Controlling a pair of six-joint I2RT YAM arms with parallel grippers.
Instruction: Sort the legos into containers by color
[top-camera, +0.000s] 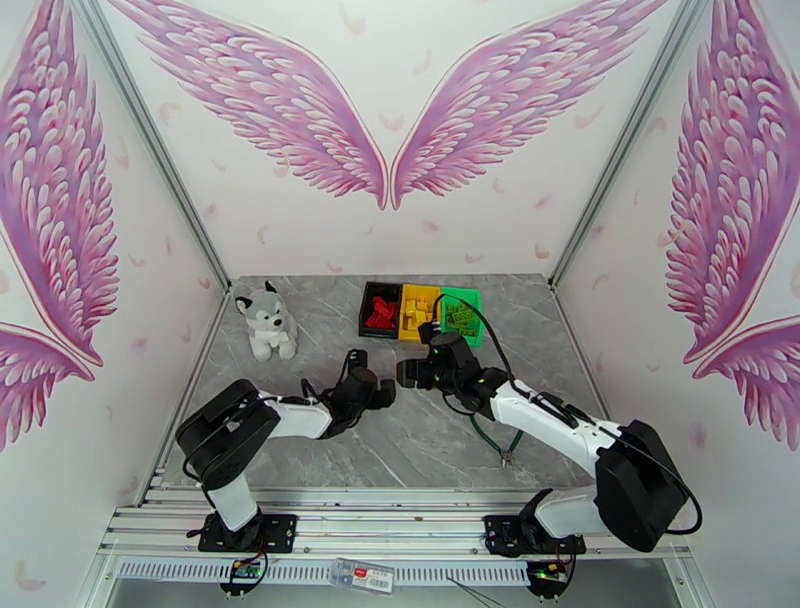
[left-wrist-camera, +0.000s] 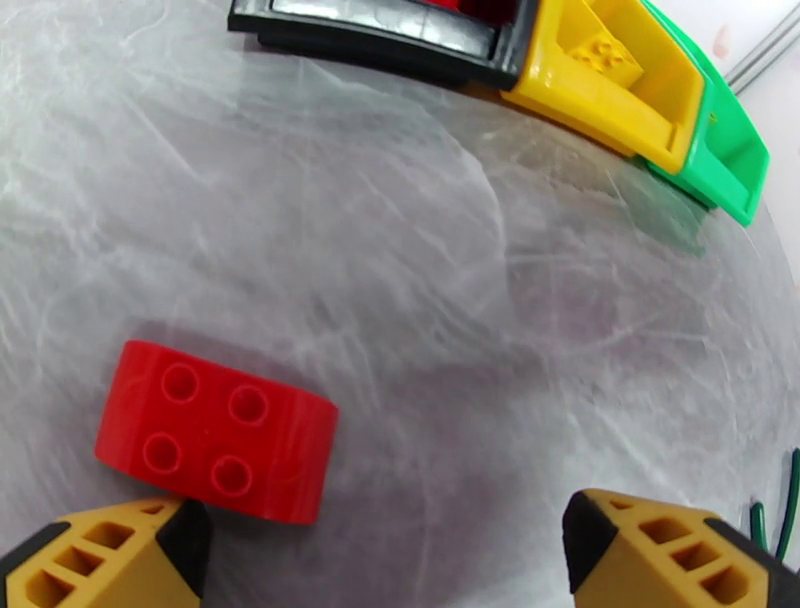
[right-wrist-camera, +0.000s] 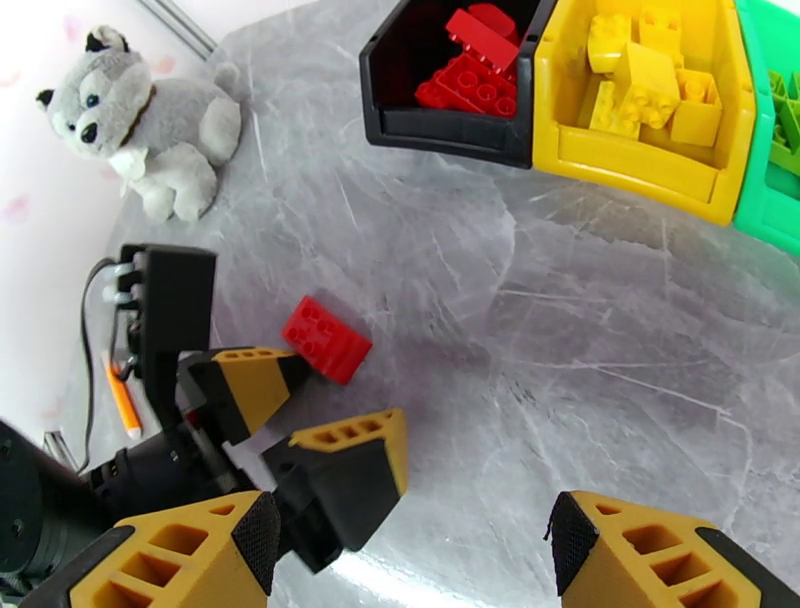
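At the far edge of the table, three joined bins run in a row. The black bin (right-wrist-camera: 450, 135) on the left holds a heap of red bricks (right-wrist-camera: 470, 70). The yellow bin (right-wrist-camera: 630, 170) in the middle holds a pile of yellow bricks (right-wrist-camera: 645, 85). The green bin (right-wrist-camera: 775, 220) on the right holds green bricks (top-camera: 461, 318). On the grey marbled table (top-camera: 420, 450), a husky plush (right-wrist-camera: 140, 120) sits at the far left, well apart from the bins, and a thin orange stick (right-wrist-camera: 122, 400) lies near the left edge. One loose red brick (left-wrist-camera: 215, 432) lies studs up on the bare surface, well short of the black bin. My left gripper (left-wrist-camera: 385, 530) is low over the table with its jaws spread as wide as they go and nothing between them. The brick lies just off the tip of its left finger, and I cannot tell whether they touch. My right gripper (right-wrist-camera: 410, 545) faces the left one from close by, jaws well apart and gripping nothing, with bare table showing between the fingers. A pair of green-handled pliers lies on the table beside my right arm. White walls (top-camera: 390, 130) painted with big pink wings close in the table on three sides.
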